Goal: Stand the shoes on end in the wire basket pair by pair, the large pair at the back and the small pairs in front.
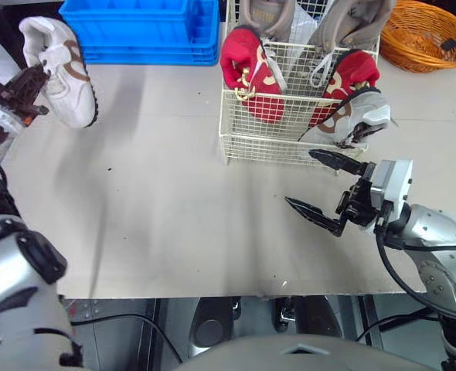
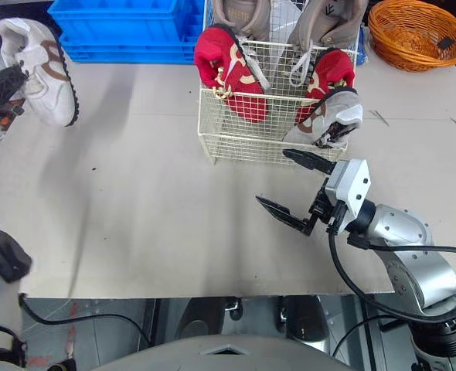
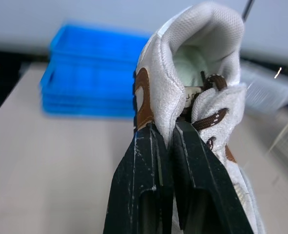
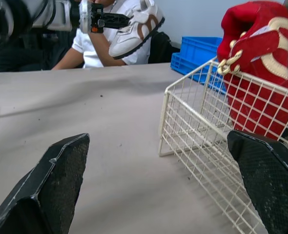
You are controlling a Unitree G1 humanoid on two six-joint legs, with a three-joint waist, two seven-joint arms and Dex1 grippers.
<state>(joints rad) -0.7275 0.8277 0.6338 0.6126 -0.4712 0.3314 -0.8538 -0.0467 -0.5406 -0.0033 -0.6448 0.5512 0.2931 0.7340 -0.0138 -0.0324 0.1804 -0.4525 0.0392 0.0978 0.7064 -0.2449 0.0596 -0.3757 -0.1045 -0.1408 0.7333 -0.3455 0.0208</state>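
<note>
White-and-brown sneaker hangs above tabletop's far left corner, left pincer clamped on side of collar by laces; right pincer spread wide, empty, before wire basket. We'd carry sneaker across, lower it on end beside mate, front row, clearing rim.

Cream wire basket, red shoes, white shoe w/ brown stripes, blue crates & orange basket
</note>
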